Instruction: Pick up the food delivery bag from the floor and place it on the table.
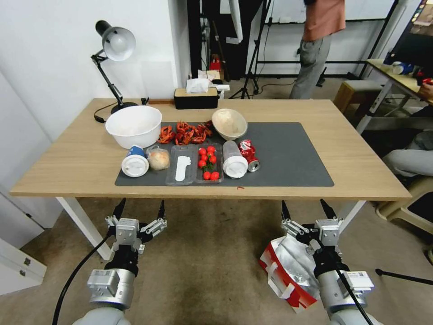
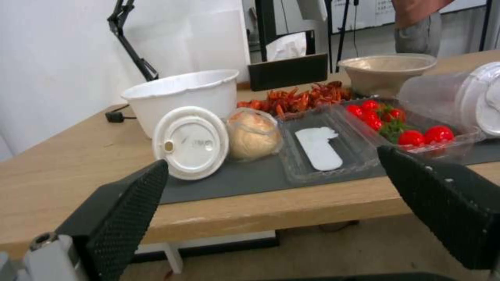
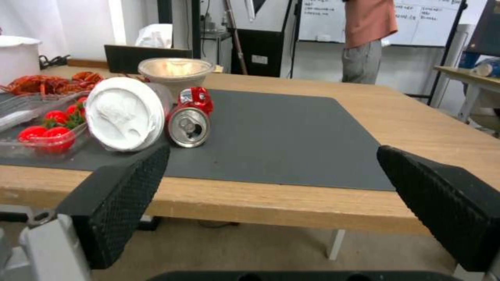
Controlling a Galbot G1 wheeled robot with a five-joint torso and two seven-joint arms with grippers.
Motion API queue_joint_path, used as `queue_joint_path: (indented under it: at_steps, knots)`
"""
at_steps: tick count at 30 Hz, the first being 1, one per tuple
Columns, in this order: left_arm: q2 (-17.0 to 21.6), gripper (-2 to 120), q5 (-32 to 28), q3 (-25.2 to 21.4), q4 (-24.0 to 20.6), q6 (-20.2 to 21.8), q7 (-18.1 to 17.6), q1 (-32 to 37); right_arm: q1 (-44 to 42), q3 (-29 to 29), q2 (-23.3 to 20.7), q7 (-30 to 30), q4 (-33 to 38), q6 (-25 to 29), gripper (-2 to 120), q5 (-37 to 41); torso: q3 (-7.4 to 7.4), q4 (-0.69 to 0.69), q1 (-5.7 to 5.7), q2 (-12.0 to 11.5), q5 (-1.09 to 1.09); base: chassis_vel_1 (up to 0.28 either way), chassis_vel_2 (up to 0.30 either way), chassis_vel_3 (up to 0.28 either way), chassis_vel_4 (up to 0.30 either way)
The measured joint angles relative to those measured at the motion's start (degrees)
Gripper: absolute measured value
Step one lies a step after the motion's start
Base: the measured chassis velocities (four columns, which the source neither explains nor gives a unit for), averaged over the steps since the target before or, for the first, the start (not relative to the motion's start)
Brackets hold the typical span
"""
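The food delivery bag, white with red sides and silver foil lining, lies on the floor at the lower right, partly behind my right arm. My right gripper hangs open above the bag, just below the table's front edge, with nothing between its fingers. My left gripper is open too, held at the same height on the left, its fingers empty. The table is light wood with a dark grey mat; the mat's right half is bare.
On the mat's left half sit a white bowl, crayfish, a beige bowl, toppled cups, a tomato tray and a crushed can. A lamp and tissue box stand behind. White legs flank the floor space.
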Motion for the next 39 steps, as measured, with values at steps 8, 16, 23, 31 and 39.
queue_joint_path:
  at_steps: [8,16,23,31,39]
  knots:
    - [0.0,100,0.0,0.0,0.0,0.0,0.0,0.0,0.0,0.0,0.0,0.0,0.0,0.0,100,0.0,0.0,0.0,0.0,0.0,0.0,0.0,0.0,0.0,0.0]
    - [0.1,100,-0.3,0.1,0.0,0.1,-0.3,0.0,-0.1,0.0,0.1,-0.2,0.0,-0.2,100,0.0,0.0,0.0,0.0,0.0,0.0,0.0,0.0,0.0,0.0]
    - [4.7,100,-11.8,4.5,-0.8,8.1,-11.8,-2.1,-4.6,-1.1,6.2,-10.5,3.7,-8.3,100,-3.5,0.0,0.0,-0.01,0.0,-0.01,0.0,0.0,0.0,0.0]
    - [6.9,100,-18.0,6.6,-0.4,6.5,-17.1,-2.6,-4.4,-1.0,6.2,-10.9,3.6,-7.6,100,-3.7,0.0,0.01,0.0,0.0,0.0,0.0,0.0,0.0,0.0]
    - [6.9,100,-18.2,6.6,0.4,3.5,-17.3,-2.6,-4.3,-0.8,6.2,-10.5,3.6,-6.9,100,-3.8,0.0,0.0,0.0,0.0,0.0,0.0,0.0,0.0,0.0]
